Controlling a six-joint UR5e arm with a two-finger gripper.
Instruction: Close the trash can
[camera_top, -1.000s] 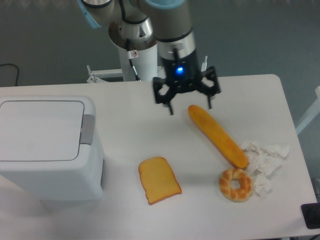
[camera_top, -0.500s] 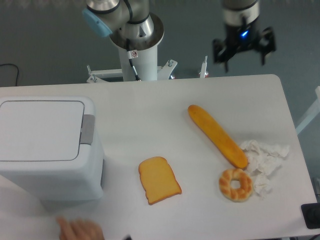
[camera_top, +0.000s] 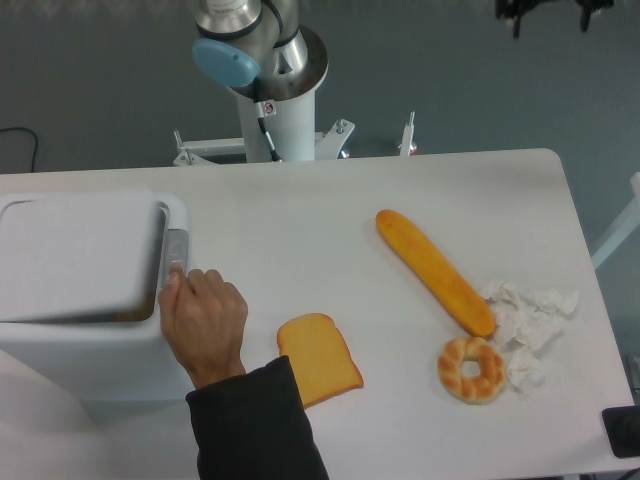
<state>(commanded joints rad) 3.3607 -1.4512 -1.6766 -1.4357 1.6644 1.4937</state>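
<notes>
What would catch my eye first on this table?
A person's hand in a dark sleeve presses the grey latch on the white trash can at the left, whose lid is tilted up. To the right lie a baguette, a bread slice and a ring-shaped roll.

Person's hand (camera_top: 205, 320) on trash can (camera_top: 90, 300) latch, blocking its right side. Bare tabletop (camera_top: 290, 230) between can and baguette (camera_top: 434, 270). Toast (camera_top: 318, 360) beside forearm.

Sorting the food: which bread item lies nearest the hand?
The toast slice, right beside the hand; the baguette and bagel lie farther right.
</notes>
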